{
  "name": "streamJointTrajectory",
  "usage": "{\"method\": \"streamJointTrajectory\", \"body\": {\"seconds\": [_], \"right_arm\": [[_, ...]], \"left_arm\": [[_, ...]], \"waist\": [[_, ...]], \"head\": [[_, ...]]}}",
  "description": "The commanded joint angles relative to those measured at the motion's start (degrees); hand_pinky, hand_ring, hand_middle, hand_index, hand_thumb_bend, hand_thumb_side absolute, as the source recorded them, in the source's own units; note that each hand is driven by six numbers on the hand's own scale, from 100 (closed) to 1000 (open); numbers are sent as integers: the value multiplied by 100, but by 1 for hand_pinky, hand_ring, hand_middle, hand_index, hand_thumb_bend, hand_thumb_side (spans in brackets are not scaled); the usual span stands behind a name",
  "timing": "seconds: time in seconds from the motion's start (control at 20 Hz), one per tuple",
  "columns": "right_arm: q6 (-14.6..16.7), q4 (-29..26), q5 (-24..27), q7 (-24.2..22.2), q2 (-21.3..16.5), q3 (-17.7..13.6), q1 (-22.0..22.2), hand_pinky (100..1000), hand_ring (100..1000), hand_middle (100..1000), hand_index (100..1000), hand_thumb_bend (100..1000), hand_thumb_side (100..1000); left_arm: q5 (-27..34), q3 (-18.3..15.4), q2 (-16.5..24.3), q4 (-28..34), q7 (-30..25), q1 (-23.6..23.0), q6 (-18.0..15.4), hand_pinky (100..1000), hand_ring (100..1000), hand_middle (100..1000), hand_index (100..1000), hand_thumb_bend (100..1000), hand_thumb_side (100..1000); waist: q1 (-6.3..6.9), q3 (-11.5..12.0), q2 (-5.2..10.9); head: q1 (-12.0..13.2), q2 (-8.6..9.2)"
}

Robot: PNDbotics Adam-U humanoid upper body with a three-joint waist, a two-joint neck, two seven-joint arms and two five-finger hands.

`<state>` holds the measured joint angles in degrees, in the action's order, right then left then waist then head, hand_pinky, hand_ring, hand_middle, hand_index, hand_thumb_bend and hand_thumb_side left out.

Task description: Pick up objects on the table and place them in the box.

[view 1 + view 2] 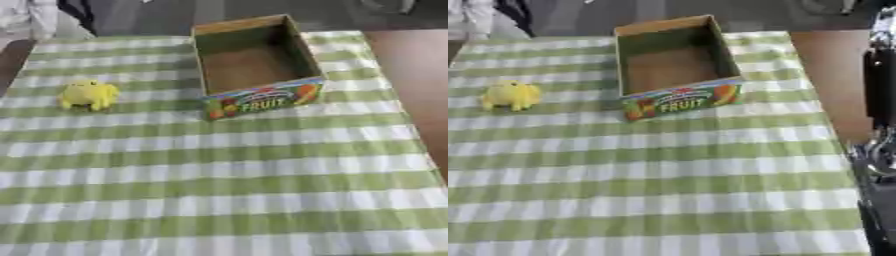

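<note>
Right arm: I see only a dark strip of black and silver hardware (878, 150) down the right edge of my right eye view, off the side of the table. I cannot make out a hand in it, so I cannot tell whether the fingers are apart or together.
Left hand: it shows in neither of my views.
Box: the cardboard box (262, 97) sits on the far half of the table, a little right of centre and slightly askew. Its top is open and I see only bare brown floor inside. The near wall carries a colourful fruit print with the word FRUIT.
Yellow object: a small, rounded yellow thing (87, 94) lies on the cloth to the left of the box, well apart from it, near the table's left edge. I cannot tell what it is beyond colour and shape.
Tablecloth: a green and white checked cloth (227, 190) covers the table; the near half carries nothing.
Table edge: bare brown wood (420, 75) shows to the right of the cloth.
</note>
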<state>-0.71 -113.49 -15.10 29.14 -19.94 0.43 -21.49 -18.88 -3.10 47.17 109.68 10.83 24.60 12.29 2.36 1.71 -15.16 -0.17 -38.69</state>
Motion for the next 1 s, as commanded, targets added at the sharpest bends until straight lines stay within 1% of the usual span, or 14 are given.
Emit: {"method": "streamJointTrajectory", "body": {"seconds": [0.05,0.25,0.45,0.65,0.75,0.9,0.95,1.0], "right_arm": [[-6,-110,-31,-10,-146,-15,-65,785,851,645,865,100,856],[-11,-110,-34,-21,-184,-13,-84,785,851,647,865,100,869],[-14,-110,-42,-51,-309,-8,-164,784,852,652,866,100,893],[-85,-110,-52,-147,-378,4,-192,785,859,661,872,100,922],[-114,-110,-62,-191,-401,6,-194,785,859,661,872,100,922],[-125,-110,-67,-211,-407,3,-195,785,859,661,872,100,922],[-126,-110,-67,-214,-409,2,-195,786,858,660,872,100,930],[-129,-110,-71,-228,-439,17,-200,786,858,659,871,100,936]], "left_arm": [[-388,-61,371,-120,-233,161,-97,736,648,652,894,100,781],[-895,-18,517,-414,-683,369,-313,748,685,686,905,100,743],[-1136,25,524,-606,-1019,535,-502,762,713,718,921,100,724],[-1352,67,513,-803,-1390,640,-654,784,754,747,925,100,727],[-1525,71,519,-883,-1564,681,-733,784,754,747,925,100,727],[-1634,56,506,-925,-1658,708,-788,784,754,747,925,100,727],[-1647,55,506,-931,-1669,711,-796,796,786,771,923,112,711],[-1686,107,558,-986,-1707,754,-828,807,815,795,946,207,702]], "waist": [[-3,-9,103],[-26,-35,113],[-57,-59,116],[-78,-66,101],[-82,-62,94],[-83,-59,92],[-83,-59,91],[-86,-62,66]], "head": [[8,-62],[16,-194],[68,-266],[170,-265],[200,-257],[207,-255],[209,-253],[238,-193]]}}
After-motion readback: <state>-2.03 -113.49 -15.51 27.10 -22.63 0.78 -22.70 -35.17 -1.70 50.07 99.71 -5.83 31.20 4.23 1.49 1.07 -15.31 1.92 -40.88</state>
